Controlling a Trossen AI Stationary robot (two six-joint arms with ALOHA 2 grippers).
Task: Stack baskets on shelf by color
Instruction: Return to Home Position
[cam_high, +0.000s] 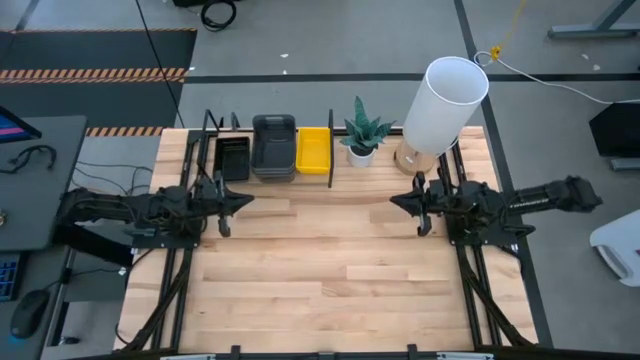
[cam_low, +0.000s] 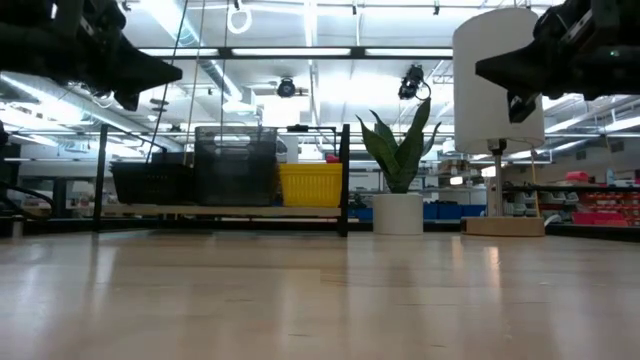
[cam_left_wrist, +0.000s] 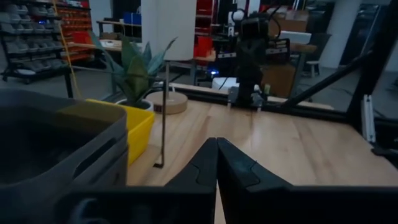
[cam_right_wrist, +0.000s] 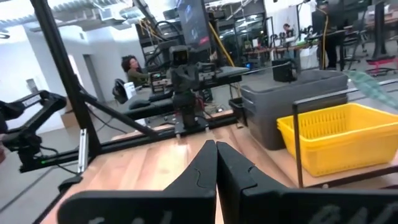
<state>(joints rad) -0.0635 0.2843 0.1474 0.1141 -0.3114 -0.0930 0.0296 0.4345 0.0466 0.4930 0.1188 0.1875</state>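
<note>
Both of my arms are dark, almost black, and built from blocky jointed segments with a matte finish. My right arm (cam_high: 530, 200) has a short line of small pale lettering along the forearm. My left arm (cam_high: 120, 210) is the same dark build. My left tool (cam_high: 246, 199) and right tool (cam_high: 394, 205) each end in two smooth black fingers (cam_left_wrist: 199, 168), broad at the base and tapering to a narrow wedge.
</note>
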